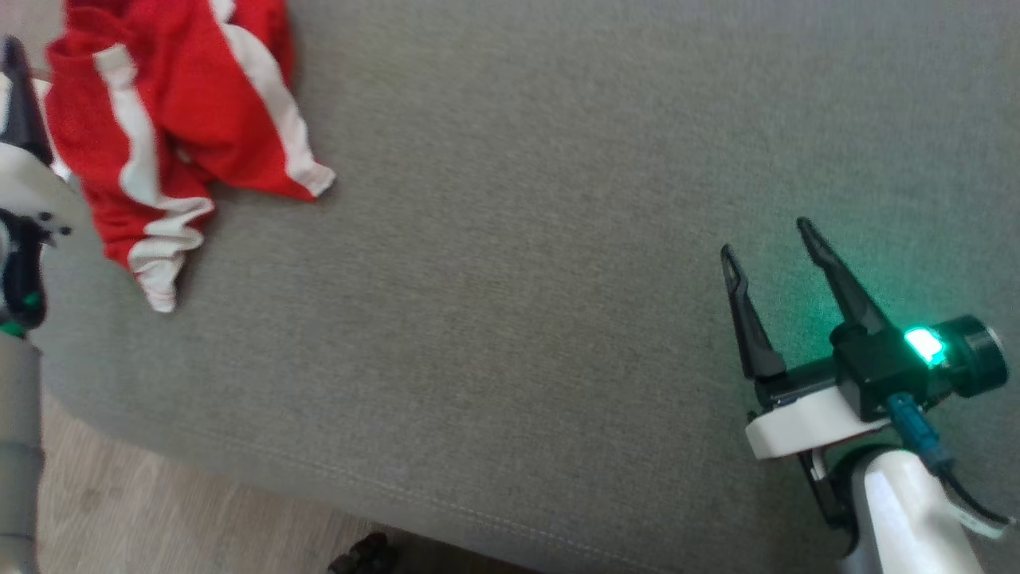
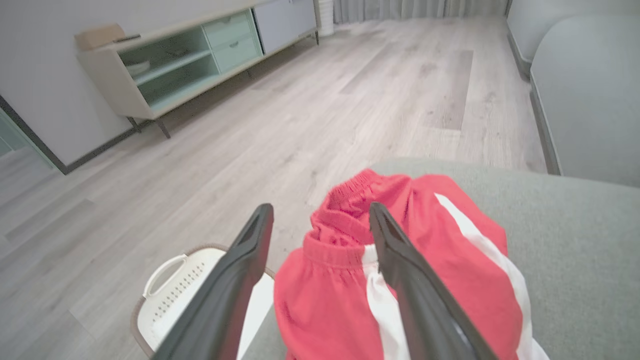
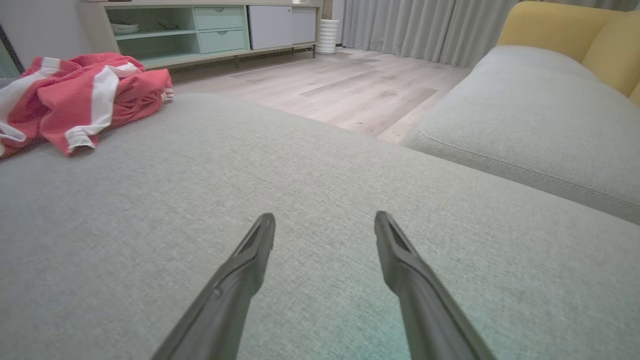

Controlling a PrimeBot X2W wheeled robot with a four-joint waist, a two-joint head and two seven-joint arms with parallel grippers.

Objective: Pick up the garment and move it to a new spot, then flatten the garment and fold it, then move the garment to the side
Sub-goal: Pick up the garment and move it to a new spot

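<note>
The left end effector [image 2: 320, 207] is hanging with its two dark fingers spread wide and holding nothing. They are straddling the elastic waistband end of the crumpled red garment with white side stripes [image 2: 320, 300]; whether either finger is touching the cloth I cannot tell. The right end effector [image 3: 324, 216] is likewise gaping fully and gripping nothing, hovering low over bare cushion well apart from the garment.

The garment is lying bunched near the far left corner of the grey woven fabric sofa cushion [image 1: 518, 279], close to its edge. Past that edge a white perforated plastic laundry basket [image 2: 185, 285] is sitting on the pale wood-plank floor [image 2: 300, 125].

The pickup looks not yet made, and the risks are gathering around it:
- If the fingers are closing on only the top fold, the loose cloth is likely to slip free as it lifts.
- A sideways nudge could be pushing the heap over the edge towards the basket.
- A one-armed lift would be leaving the garment bunched, making flattening harder.
</note>
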